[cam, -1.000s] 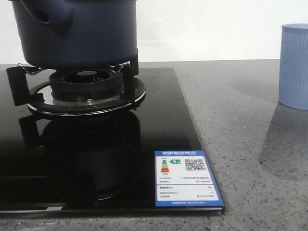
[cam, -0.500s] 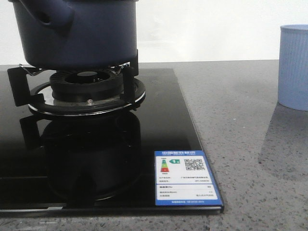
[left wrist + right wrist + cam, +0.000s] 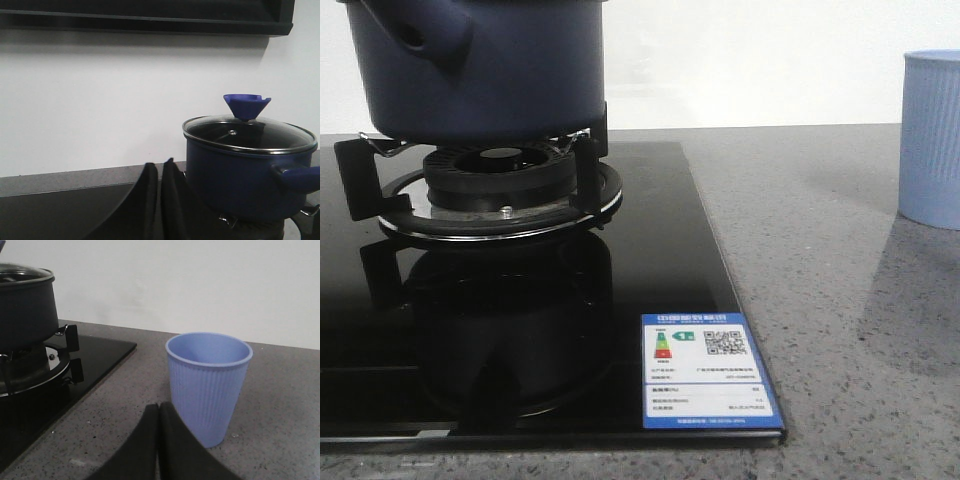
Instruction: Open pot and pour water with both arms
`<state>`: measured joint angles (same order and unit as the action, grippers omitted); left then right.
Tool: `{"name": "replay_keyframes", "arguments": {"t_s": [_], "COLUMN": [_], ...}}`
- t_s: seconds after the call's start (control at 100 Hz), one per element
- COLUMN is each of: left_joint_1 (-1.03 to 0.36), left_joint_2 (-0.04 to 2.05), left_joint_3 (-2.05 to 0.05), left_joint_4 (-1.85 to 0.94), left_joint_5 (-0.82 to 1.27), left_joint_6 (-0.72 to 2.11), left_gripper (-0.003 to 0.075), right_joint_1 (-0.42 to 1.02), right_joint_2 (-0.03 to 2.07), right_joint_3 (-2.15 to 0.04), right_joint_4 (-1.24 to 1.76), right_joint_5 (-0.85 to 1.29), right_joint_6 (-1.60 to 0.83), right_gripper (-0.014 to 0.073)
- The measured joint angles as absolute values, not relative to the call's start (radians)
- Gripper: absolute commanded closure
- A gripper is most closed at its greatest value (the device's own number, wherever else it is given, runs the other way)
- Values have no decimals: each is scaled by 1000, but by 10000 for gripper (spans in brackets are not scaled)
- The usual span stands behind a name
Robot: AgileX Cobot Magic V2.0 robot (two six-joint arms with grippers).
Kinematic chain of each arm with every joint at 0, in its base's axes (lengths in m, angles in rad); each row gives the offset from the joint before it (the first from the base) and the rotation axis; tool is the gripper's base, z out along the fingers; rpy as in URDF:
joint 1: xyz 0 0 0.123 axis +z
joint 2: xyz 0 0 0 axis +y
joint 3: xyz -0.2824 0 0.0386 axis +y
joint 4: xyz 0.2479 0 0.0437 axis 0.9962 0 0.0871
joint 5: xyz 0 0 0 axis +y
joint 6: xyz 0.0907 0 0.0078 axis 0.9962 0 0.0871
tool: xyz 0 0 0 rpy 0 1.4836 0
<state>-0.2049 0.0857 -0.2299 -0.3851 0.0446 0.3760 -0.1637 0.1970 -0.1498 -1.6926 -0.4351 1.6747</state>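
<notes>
Pot (image 3: 247,172) sits on the burner stand (image 3: 500,190) with its glass lid (image 3: 249,132) on; nothing of the task is done yet.

Lifting the lid and pouring both remain, and the pale blue cup (image 3: 208,385) stands apart on the grey counter (image 3: 820,250) off the hob's right edge. Left gripper (image 3: 160,200) and right gripper (image 3: 159,442) are each pressed closed on nothing. Front view crops the pot's top; water in the cup cannot be made out.
</notes>
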Motion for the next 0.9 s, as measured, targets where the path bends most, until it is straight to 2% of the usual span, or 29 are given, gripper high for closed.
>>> {"name": "replay_keyframes", "arguments": {"t_s": [0.9], "left_joint_1": [-203], "left_joint_2": [86], "left_joint_3": [-219], "left_joint_4": [-329], "left_joint_5": [35], "left_joint_6": [376], "left_gripper": [736], "right_joint_1": [-164], "right_joint_2": [197], "right_joint_3": [-139], "right_joint_4": [-1693], "right_joint_5": [-433], "right_joint_6": [1675], "right_gripper": [645]}}
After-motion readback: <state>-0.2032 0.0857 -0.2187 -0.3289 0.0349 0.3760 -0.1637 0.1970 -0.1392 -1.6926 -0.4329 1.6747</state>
